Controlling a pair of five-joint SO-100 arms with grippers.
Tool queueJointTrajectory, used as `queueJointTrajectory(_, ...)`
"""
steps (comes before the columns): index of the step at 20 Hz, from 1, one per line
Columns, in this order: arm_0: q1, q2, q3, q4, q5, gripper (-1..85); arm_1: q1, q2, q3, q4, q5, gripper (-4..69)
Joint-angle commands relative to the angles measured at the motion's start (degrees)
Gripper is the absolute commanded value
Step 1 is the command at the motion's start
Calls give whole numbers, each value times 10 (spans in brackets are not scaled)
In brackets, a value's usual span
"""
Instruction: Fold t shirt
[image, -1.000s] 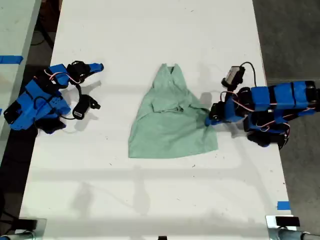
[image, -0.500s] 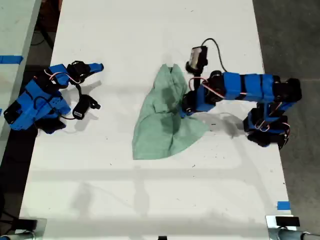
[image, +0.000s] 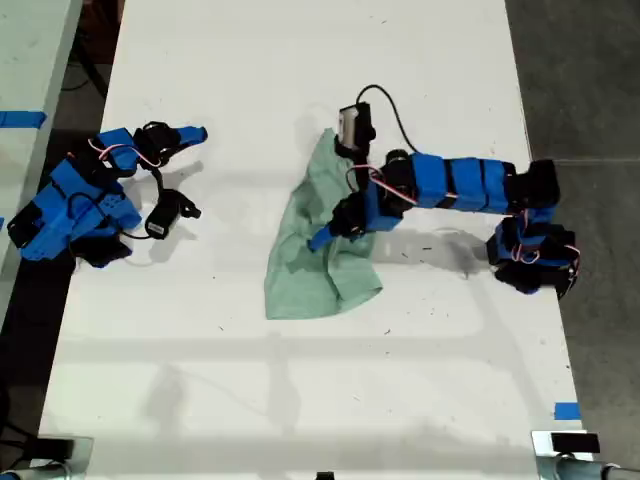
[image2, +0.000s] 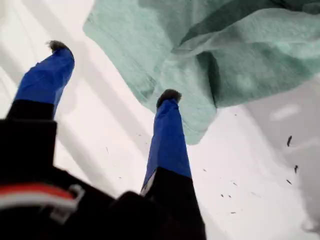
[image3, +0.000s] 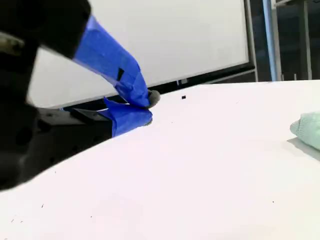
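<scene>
While my second gripper (image: 197, 133) rests closed, my first gripper's (image: 322, 237) pincer has opened, dropping the t shirt (image: 310, 265).

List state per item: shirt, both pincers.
t shirt: flat on the table, the exterior view's right side folded over onto the middle, wrinkled.
my first pincer: open, over the shirt, gripping nothing.
my second pincer: shut, empty, resting at the table's edge on the exterior view's left.
</scene>
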Motion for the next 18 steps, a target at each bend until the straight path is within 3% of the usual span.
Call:
queueJointTrajectory(1,-5,6,25,2,-5,-3,35,214,134,6,29,326)
queueJointTrajectory(2,-5,6,25,2,-5,-3,46,293,214,-2,40,309)
queueJointTrajectory(3,-5,6,25,2,-5,-3,55,376,308,-24,46,227)
queueJointTrajectory(4,-5,6,25,2,-5,-3,63,464,413,-57,55,32)
queueJointTrajectory(6,-6,6,25,2,-5,-3,77,635,648,-157,50,4)
queueJointTrajectory(9,-6,6,25,2,-6,-3,118,864,978,-335,-74,17)
queueJointTrajectory(10,-6,6,25,2,-7,-3,146,933,1071,-357,-89,17)
queueJointTrajectory(11,-6,6,25,3,-8,-3,171,1021,1147,-354,-98,17)
queueJointTrajectory(13,-6,6,25,3,-8,-3,206,1194,1238,-265,-113,17)
queueJointTrajectory(14,-7,6,25,1,-6,-3,201,1181,1220,-248,-116,17)
queueJointTrajectory(18,-3,6,25,3,-10,-3,209,1184,1245,-265,-101,17)
